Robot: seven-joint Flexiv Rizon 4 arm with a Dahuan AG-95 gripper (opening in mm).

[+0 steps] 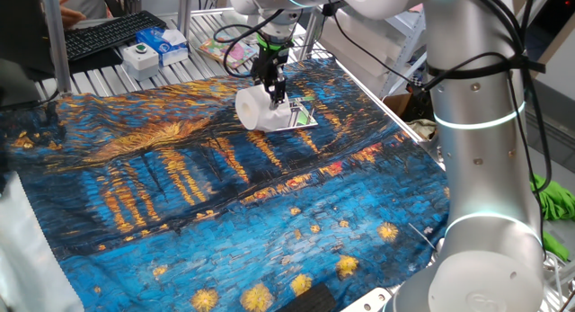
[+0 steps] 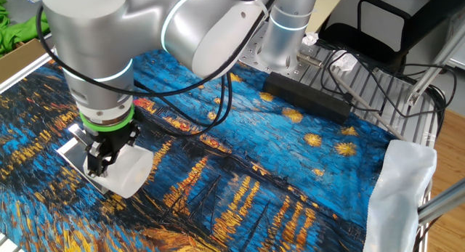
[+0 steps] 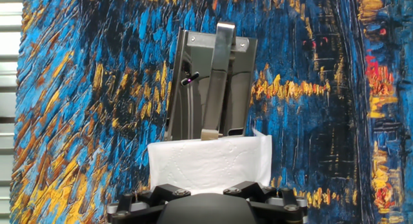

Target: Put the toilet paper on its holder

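1. Closest thing to me in the hand view is the gripper [image 3: 208, 199] body along the bottom edge. I get the black housing there, with the fingers showing on both sides of it.
2. Right past it is the toilet paper [image 3: 208, 162], a white embossed roll filling the space in front of the hand. In the other fixed view the gripper [image 2: 100, 163] points straight down with its jaws spread wide, and the roll [image 2: 131, 172] sits at and just beside the fingers. I honestly can't tell whether the pads are pressing on it or just standing next to it.
3. Beyond the roll is the holder [image 3: 210, 85], a mirror-shiny square plate with a metal bar running along its middle toward the roll. The bar's near end meets the top edge of the paper, but whether it's inside the core hole I can't see.
4. From one fixed view, the roll [image 1: 258, 110] lies on its side over the near part of the holder [image 1: 301, 117], gripper [image 1: 272, 92] right above it.
5. Everything rests on the blue and orange painted cloth [image 1: 225, 204] covering the table.
6. Way at the back: a keyboard [image 1: 112, 33] and a white box with a green button [image 1: 141, 55].
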